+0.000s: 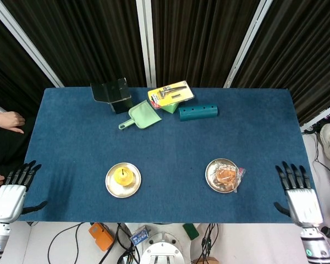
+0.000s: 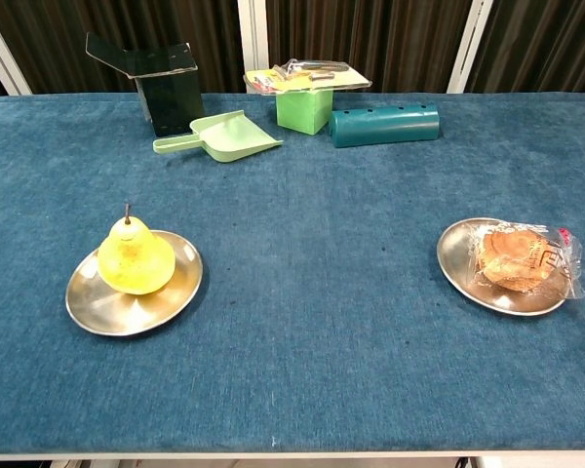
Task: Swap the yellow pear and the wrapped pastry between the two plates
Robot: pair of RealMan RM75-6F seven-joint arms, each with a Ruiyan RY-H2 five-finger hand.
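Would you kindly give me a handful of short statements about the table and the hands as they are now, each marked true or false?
1. The yellow pear stands upright on the left plate. True.
2. The wrapped pastry lies on the bare cloth. False: it lies on the right plate.
3. The right hand holds the pastry. False: it is empty, off the table's right edge.
4. The left hand holds nothing. True.
5. The green dustpan lies beside the black box. True.

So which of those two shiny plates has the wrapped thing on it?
The plate nearer the right hand holds the wrapped pastry, its wrapper spilling over the rim. The other plate carries the yellow pear.
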